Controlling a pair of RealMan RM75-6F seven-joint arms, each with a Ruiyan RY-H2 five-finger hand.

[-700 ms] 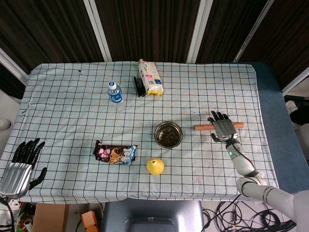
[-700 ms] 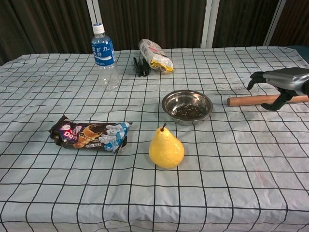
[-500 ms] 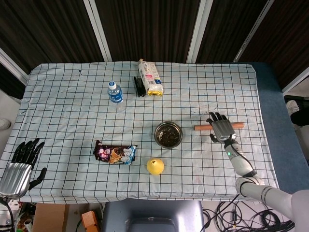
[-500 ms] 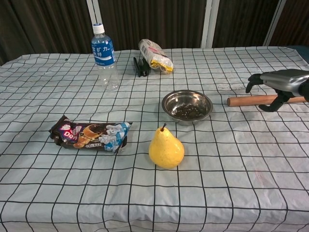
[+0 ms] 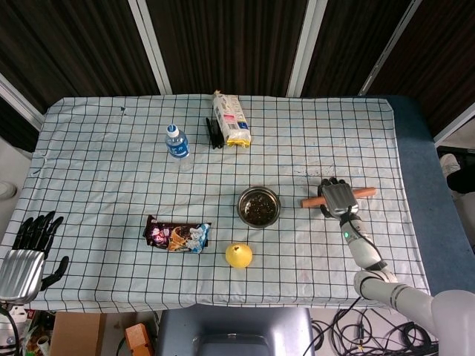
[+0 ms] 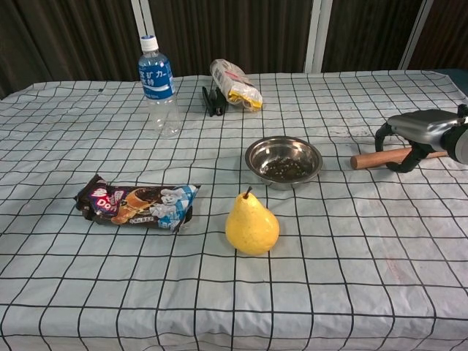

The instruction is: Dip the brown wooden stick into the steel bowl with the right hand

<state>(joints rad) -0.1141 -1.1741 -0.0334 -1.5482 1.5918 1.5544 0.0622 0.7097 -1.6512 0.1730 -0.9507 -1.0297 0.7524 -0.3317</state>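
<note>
Down at seven o'clock, my left hand is idling above the table's front left corner, fingers spread, holding nothing. Out at three o'clock of the steel bowl, my right hand is curling around the brown wooden stick on the cloth.

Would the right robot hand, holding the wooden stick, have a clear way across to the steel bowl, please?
Probably yes. The right robot hand grips the wooden stick, and only bare checked cloth lies between it and the steel bowl. The pear sits nearer the front edge, off that line.
</note>
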